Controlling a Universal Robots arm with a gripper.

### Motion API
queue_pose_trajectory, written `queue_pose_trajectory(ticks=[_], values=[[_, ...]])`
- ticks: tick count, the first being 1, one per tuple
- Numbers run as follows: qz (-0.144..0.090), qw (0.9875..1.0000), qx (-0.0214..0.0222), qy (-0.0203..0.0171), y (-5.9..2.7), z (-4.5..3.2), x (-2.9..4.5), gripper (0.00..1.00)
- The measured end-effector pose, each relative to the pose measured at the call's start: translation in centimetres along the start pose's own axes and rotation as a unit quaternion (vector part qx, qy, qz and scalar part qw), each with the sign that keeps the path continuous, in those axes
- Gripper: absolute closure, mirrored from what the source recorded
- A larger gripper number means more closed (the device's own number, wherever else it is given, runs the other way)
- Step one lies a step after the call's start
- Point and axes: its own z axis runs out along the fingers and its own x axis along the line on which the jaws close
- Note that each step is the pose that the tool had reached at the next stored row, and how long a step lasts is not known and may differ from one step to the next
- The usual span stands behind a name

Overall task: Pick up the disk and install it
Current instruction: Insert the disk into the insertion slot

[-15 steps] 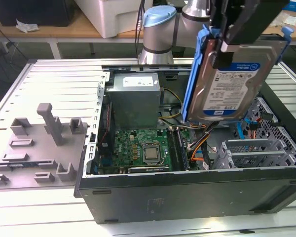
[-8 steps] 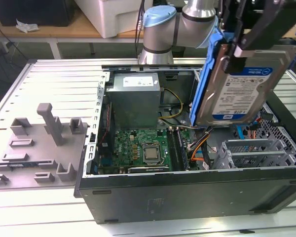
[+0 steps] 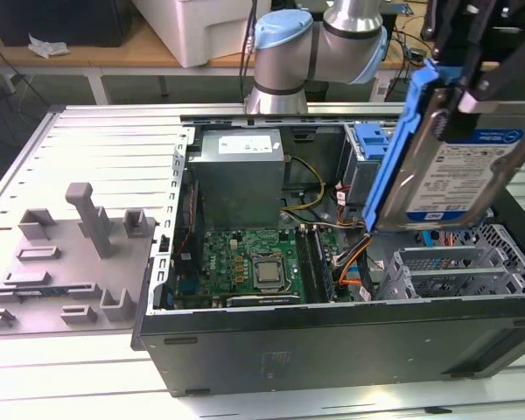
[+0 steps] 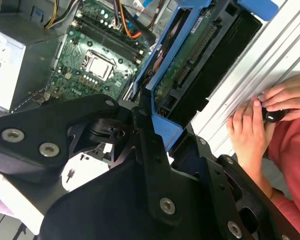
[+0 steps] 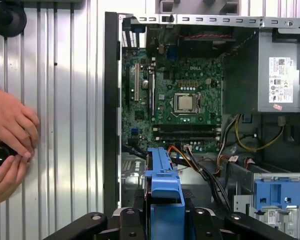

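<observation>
Gripper: pinches the disk by its blue frame.
Disk: up in the air, standing on its edge, above the open computer case.
Case: lies open on the metal table, with a green board inside.
Hands: a person's, on the table beside the case.

A robotics lab, by the look of it; an open computer case on a slotted aluminium table; robot arm; cable-strewn benches behind.
</observation>
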Motion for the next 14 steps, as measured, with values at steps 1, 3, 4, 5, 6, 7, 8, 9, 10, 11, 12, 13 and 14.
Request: queue_pose_trajectory(ticks=[1,3,4,5,6,7,8,9,10,11,12,13,14], values=[[0.000,1.0000,0.0000,-0.0004,-0.27,0.00,0.11,0.64],[0.000,1.0000,0.0000,-0.0011,-1.36,0.02,0.30,0.64],[0.000,1.0000,0.0000,-0.0014,-1.84,0.03,0.33,0.64],[0.000,1.0000,0.0000,-0.0016,-2.40,0.03,0.36,0.64],[0.000,1.0000,0.0000,-0.0018,-2.76,0.04,0.37,0.64],[0.000,1.0000,0.0000,-0.0019,-2.97,0.05,0.38,0.64],[0.000,1.0000,0.0000,-0.0019,-3.09,0.05,0.39,0.64],[0.000,1.0000,0.0000,-0.0020,-3.09,0.05,0.39,0.64],[0.000,1.0000,0.0000,-0.0019,-3.09,0.05,0.39,0.64],[0.000,1.0000,0.0000,-0.0019,-3.09,0.04,0.39,0.64],[0.000,1.0000,0.0000,-0.0019,-3.09,0.05,0.40,0.64],[0.000,1.0000,0.0000,-0.0018,-3.10,0.05,0.39,0.64],[0.000,1.0000,0.0000,-0.0019,-3.14,0.07,0.40,0.64]])
